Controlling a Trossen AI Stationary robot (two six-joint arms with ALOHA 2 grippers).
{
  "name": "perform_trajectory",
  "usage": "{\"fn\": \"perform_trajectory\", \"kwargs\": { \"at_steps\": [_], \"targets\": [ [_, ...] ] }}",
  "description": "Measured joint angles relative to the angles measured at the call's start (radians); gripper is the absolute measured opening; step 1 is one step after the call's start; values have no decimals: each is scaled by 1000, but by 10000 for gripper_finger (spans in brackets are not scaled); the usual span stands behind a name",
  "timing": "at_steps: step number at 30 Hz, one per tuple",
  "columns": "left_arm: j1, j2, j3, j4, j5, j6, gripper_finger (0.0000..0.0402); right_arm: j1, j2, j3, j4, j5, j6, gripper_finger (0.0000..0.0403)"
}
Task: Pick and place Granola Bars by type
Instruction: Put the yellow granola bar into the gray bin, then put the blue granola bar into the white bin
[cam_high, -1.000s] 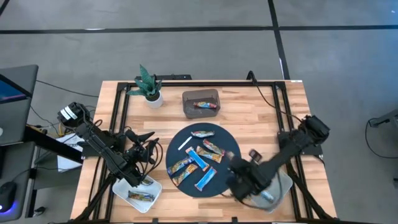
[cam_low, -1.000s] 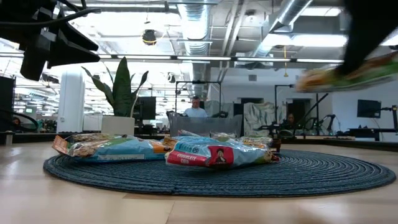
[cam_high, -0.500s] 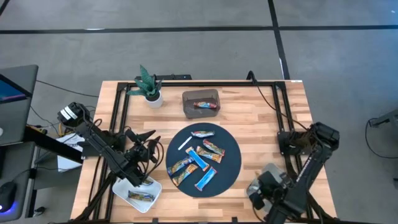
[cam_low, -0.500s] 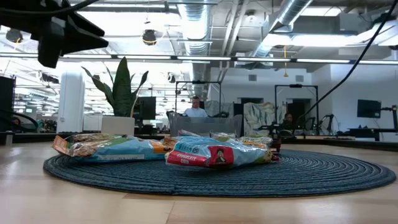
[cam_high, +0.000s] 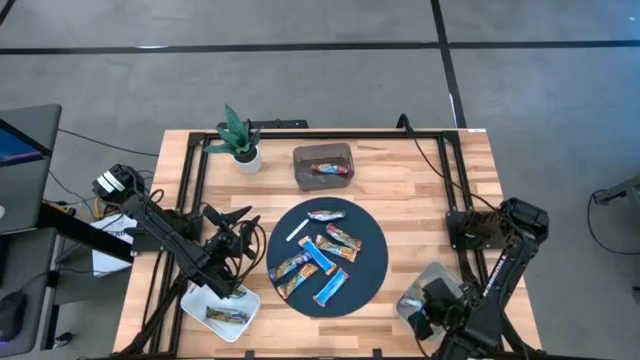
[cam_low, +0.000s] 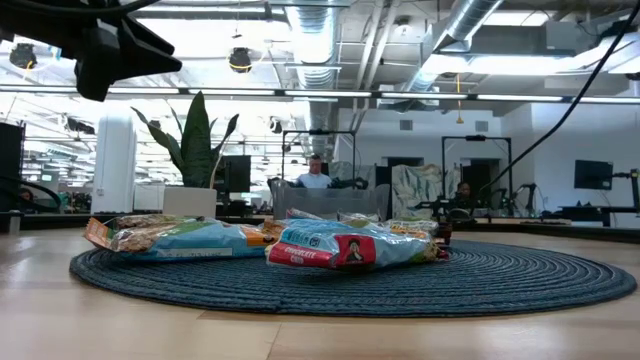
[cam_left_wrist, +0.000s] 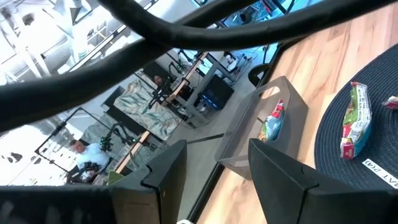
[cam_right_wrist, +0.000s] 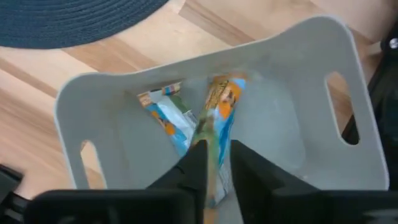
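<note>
Several granola bars (cam_high: 318, 258) lie flat on the round dark blue mat (cam_high: 372, 272), and the low view shows them too (cam_low: 340, 248). My right gripper (cam_high: 427, 305) hovers over a white tray (cam_high: 458, 283) at the near right, opening to release an orange-and-blue bar (cam_right_wrist: 222, 102). A second bar (cam_right_wrist: 163, 113) lies in that tray. My left gripper (cam_high: 236, 241) stands open and level left of the mat, nothing between its fingers (cam_left_wrist: 283, 177). My right gripper is letting go of one end of the orange-and-blue bar (cam_right_wrist: 216, 158) between its two fingers (cam_right_wrist: 194, 167). The fingers come from above, slanting steeply down, and lie along the bar. The bar points down into the tray beside the other bar. I cannot tell whether its far end touches the tray floor.
A grey bin (cam_high: 322, 178) at the far middle holds one red bar (cam_high: 326, 168). Another white tray (cam_high: 192, 298) at the near left holds a bar (cam_high: 226, 315). A potted plant (cam_high: 240, 140) stands at the far left. A thin white stick (cam_high: 296, 232) lies on the mat.
My right gripper has swung from the mat's near right edge toward the table's near right corner. It carried the bar clear of the table and has rolled its wrist. It now hangs over the white tray there.
</note>
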Motion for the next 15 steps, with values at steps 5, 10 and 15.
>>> {"fn": "perform_trajectory", "kwargs": {
  "at_steps": [5, 10, 15],
  "targets": [
    [0, 0, 0, 2, 0, 0, 167, 0, 0, 0, -61, 15, -7, 122],
    [0, 0, 12, 5, 35, 23, 167, -7, 0, 0, -87, 276, -86, 155],
    [0, 0, 63, 122, 158, 207, 167, -43, 0, 0, -84, 618, -272, 158]
  ]
}}
